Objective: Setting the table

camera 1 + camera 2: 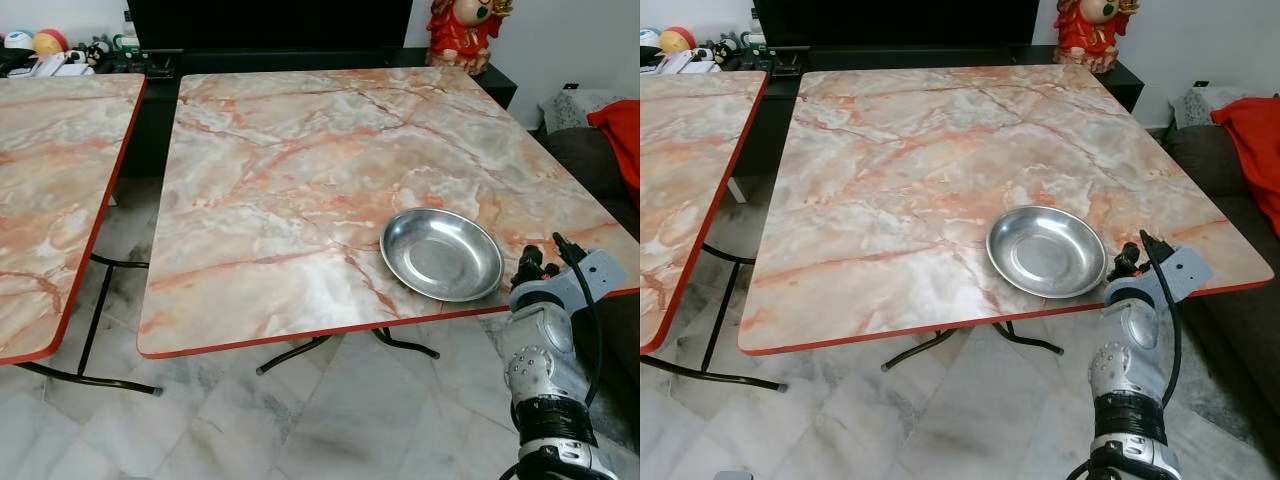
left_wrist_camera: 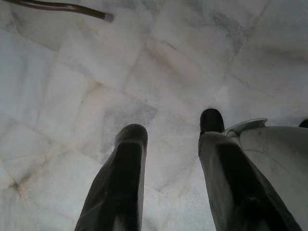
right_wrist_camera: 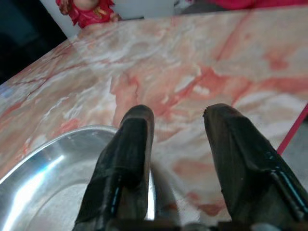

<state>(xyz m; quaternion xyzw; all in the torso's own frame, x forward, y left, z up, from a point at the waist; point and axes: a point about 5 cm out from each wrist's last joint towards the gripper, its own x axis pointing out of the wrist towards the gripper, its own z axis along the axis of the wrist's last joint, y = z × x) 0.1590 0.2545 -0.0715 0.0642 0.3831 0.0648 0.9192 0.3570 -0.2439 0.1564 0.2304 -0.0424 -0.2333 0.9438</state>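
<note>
One steel dish sits near the table edge, right claw spread empty just beside it.

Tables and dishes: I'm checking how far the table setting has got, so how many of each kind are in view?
Marble-patterned, red-edged folding tables: 2
Round shallow stainless-steel dishes: 1
Total: 3

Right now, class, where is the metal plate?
In the eye views the metal plate sits on the marble-patterned table, near its front edge on the robot's right, just left of the right gripper, which is open.
</note>
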